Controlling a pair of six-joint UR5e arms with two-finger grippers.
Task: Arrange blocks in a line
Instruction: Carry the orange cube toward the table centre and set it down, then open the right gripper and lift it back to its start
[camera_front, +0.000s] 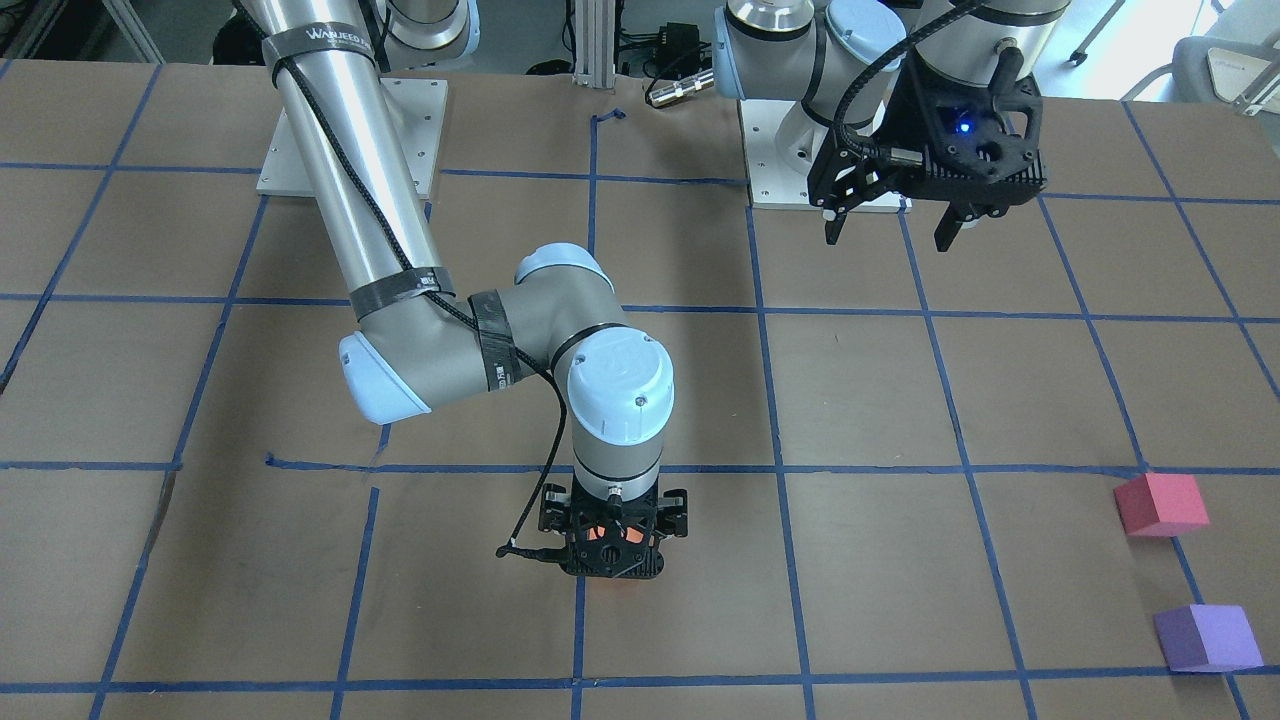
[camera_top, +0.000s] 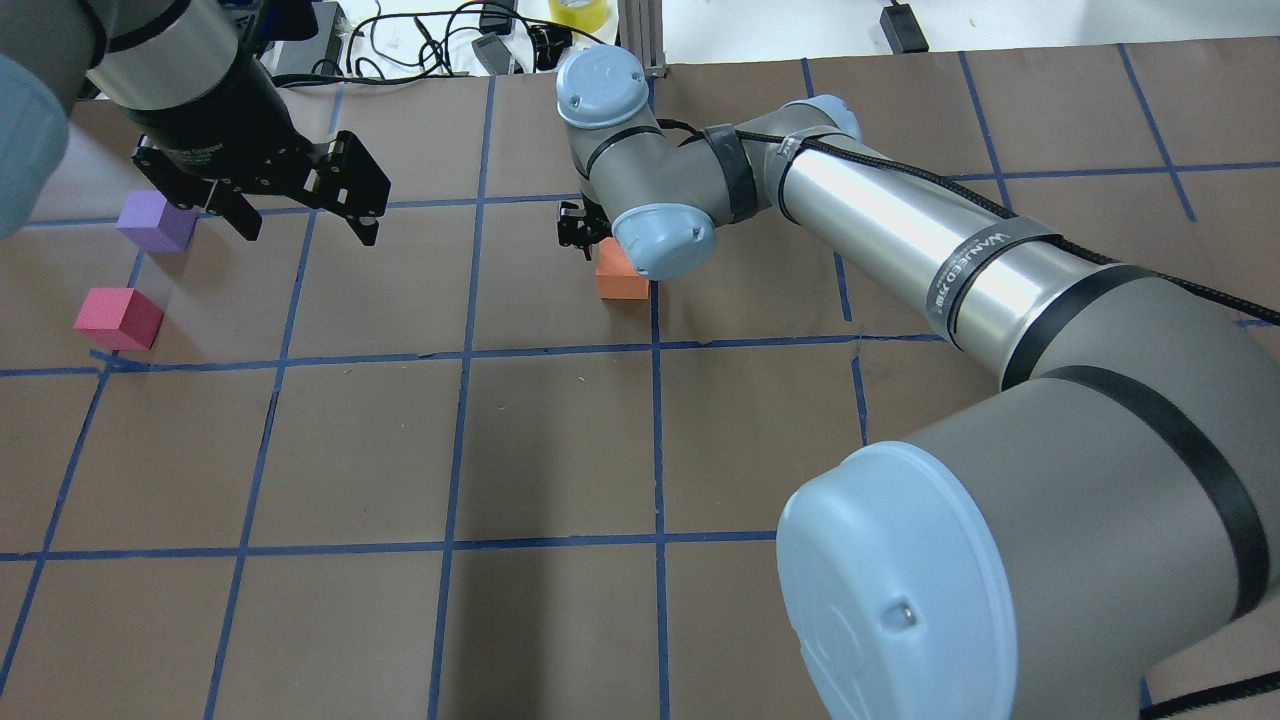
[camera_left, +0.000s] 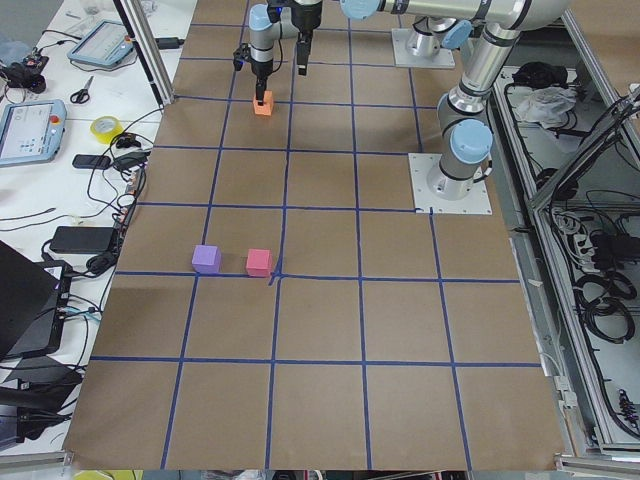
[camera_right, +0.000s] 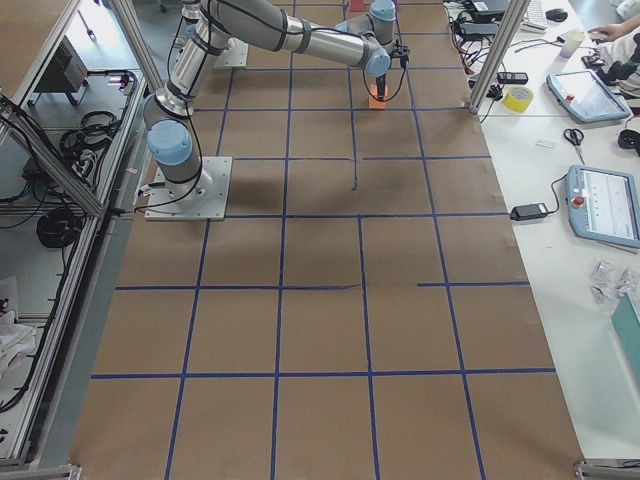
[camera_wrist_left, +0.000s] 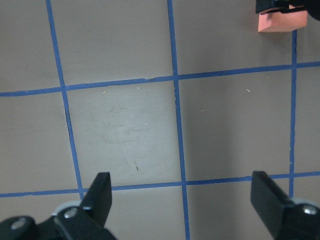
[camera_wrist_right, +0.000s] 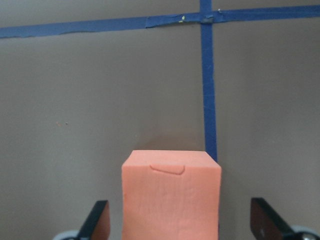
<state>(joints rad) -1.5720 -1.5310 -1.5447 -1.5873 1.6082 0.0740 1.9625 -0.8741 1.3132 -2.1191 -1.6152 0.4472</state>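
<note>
The orange block (camera_wrist_right: 171, 195) rests on the brown table beside a blue tape line. My right gripper (camera_wrist_right: 182, 225) is open and straddles it, with a gap showing on each side between block and fingers. The block also shows in the overhead view (camera_top: 622, 280), partly under the right wrist. The pinkish-red block (camera_top: 118, 318) and the purple block (camera_top: 157, 221) sit close together at the table's left end. My left gripper (camera_top: 305, 225) is open and empty, held above the table well away from the purple block.
Blue tape lines (camera_top: 460, 352) divide the table into squares. The right arm's long link (camera_top: 900, 240) stretches across the table's right half. Cables and tools (camera_top: 480, 40) lie beyond the far edge. The arm bases (camera_front: 800, 150) are mounted on white plates.
</note>
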